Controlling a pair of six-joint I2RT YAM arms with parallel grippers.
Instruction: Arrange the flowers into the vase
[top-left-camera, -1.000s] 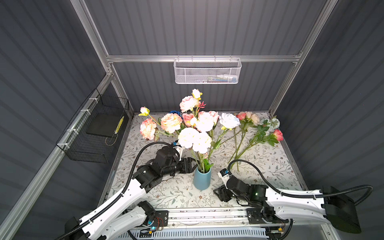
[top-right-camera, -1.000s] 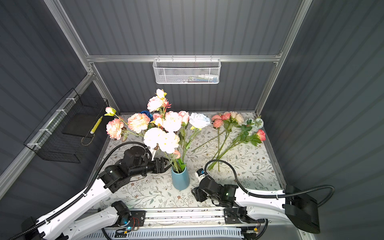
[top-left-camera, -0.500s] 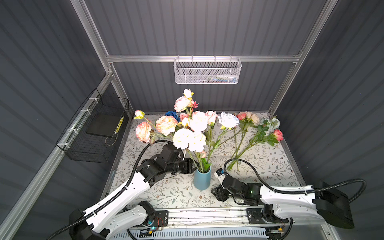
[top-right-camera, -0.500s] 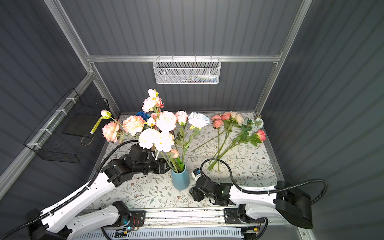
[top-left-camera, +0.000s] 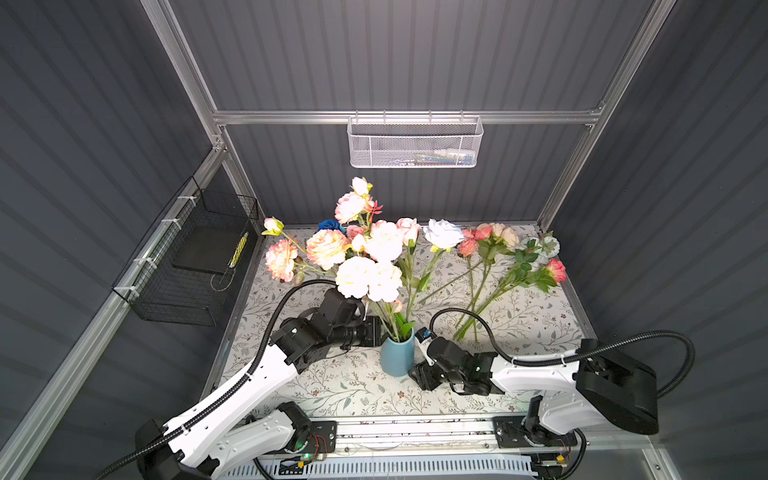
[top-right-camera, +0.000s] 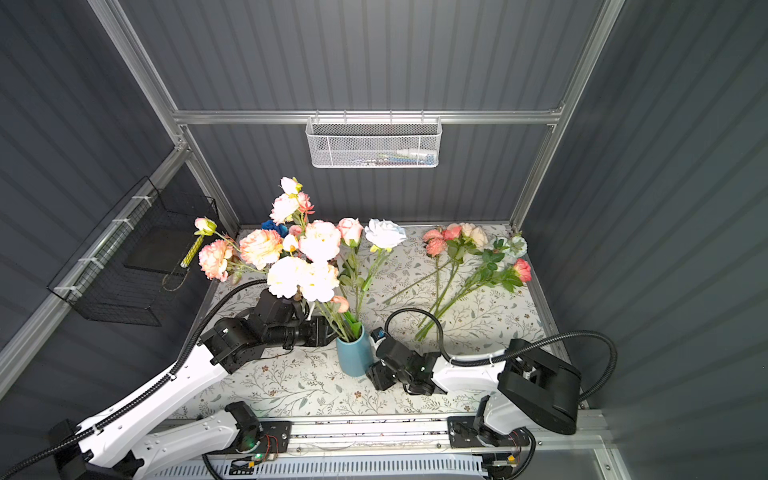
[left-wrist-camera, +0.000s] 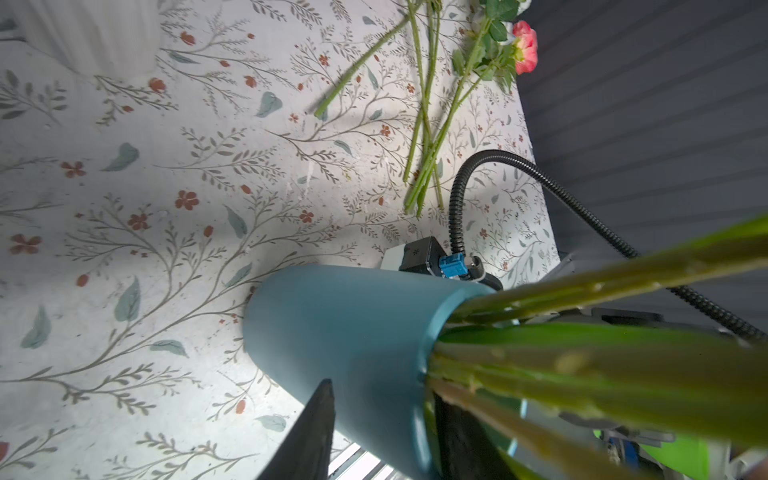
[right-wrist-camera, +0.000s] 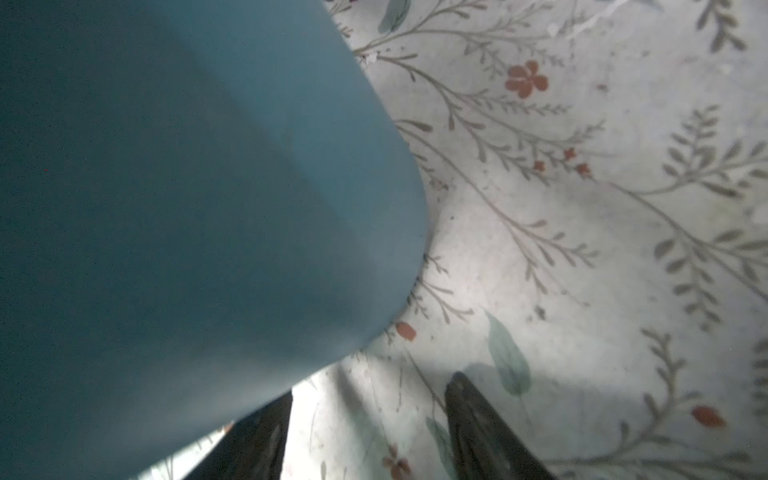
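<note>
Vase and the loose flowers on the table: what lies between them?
Between vase and flowers: the right arm's black cable and its wrist camera, above the tablecloth. Both top views show this.

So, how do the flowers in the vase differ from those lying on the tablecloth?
The flowers in the vase stand up, stems in the blue vase; the loose flowers lie flat on the tablecloth. The vase bunch is bigger, mostly white and peach; the loose ones are fewer, mostly pink. Both have green stems.
</note>
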